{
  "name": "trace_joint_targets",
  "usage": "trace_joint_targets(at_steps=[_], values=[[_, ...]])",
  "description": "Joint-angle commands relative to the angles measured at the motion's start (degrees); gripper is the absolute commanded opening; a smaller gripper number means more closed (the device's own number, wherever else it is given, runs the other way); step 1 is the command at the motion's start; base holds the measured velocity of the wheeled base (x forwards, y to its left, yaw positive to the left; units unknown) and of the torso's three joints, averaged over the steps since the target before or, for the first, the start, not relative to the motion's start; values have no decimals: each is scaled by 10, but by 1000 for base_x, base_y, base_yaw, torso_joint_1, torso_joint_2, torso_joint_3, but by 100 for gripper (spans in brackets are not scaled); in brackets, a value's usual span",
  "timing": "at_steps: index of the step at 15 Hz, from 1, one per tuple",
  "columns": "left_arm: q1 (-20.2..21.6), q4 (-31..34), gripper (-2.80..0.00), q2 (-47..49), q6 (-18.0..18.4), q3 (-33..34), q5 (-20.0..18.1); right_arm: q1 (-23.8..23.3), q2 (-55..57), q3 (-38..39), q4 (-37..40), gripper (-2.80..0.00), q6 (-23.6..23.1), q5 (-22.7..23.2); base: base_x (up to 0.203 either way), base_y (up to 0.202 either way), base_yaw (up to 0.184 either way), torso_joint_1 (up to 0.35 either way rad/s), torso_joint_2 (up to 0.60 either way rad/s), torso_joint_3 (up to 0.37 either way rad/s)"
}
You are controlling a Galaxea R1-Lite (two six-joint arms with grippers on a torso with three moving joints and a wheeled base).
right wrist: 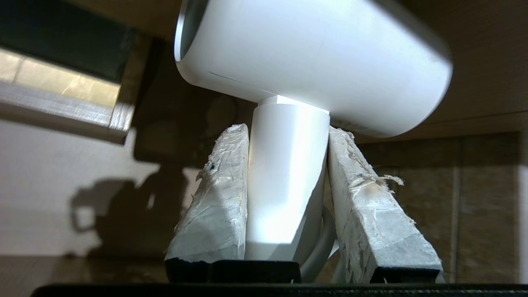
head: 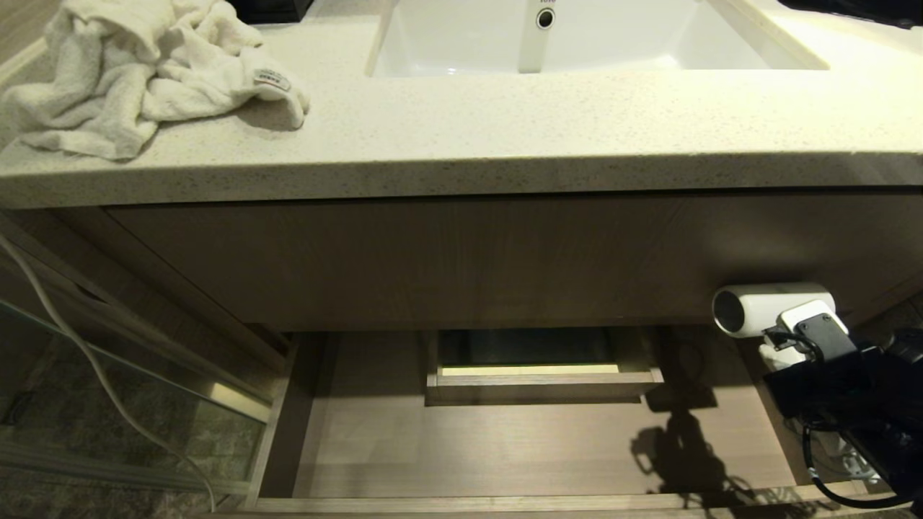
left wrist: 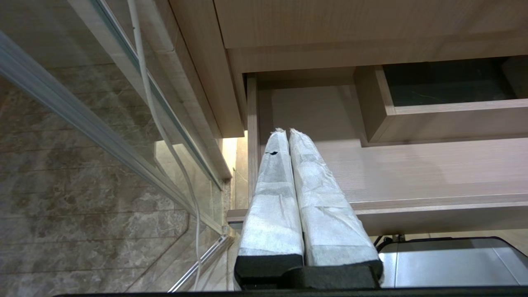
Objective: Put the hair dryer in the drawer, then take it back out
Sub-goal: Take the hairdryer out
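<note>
Vanity countertop spans the upper half of the head view, with a sink basin at top centre and a crumpled white towel at upper left. Below it the drawer stands pulled open across the lower centre of the frame, its floor bare and its boxed cutout at mid-frame. The hair dryer is at the right edge of the head view, held off the drawer floor above the drawer's right end; its barrel lies roughly level, long axis running across the frame, dark round end facing frame left, handle pointing down toward the arm. The right gripper pinches the slim handle just under the barrel, one padded finger on each side. The left gripper hangs parked beyond the drawer's left front corner, empty, its wrapped fingers pressed together. Judgement: the open drawer floor lies down and to frame left of the held dryer, so the coming move turns on the right arm, the nearer one, carrying it that way while keeping the barrel clear of the panel above
</note>
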Motion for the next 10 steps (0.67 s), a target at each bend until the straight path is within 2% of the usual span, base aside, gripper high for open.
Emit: trace_joint_targets(at_steps=[1,4,6,7,10], values=[[0,0,-280,0,0,1,0,4,-75,4,10,-280,-4,-9,0,0,0,0,0,0],[0,0,-280,1,0,1,0,10,-176,1,106,-280,-8,-27,0,0,0,0,0,0],[0,0,-280,1,0,1,0,23,-262,-21,209,-280,-7,-51,0,0,0,0,0,0],[0,0,-280,1,0,1,0,30,-304,-37,267,-280,-6,-62,0,0,0,0,0,0],[0,0,-280,1,0,1,0,38,-421,-99,504,-280,7,-78,0,0,0,0,0,0]])
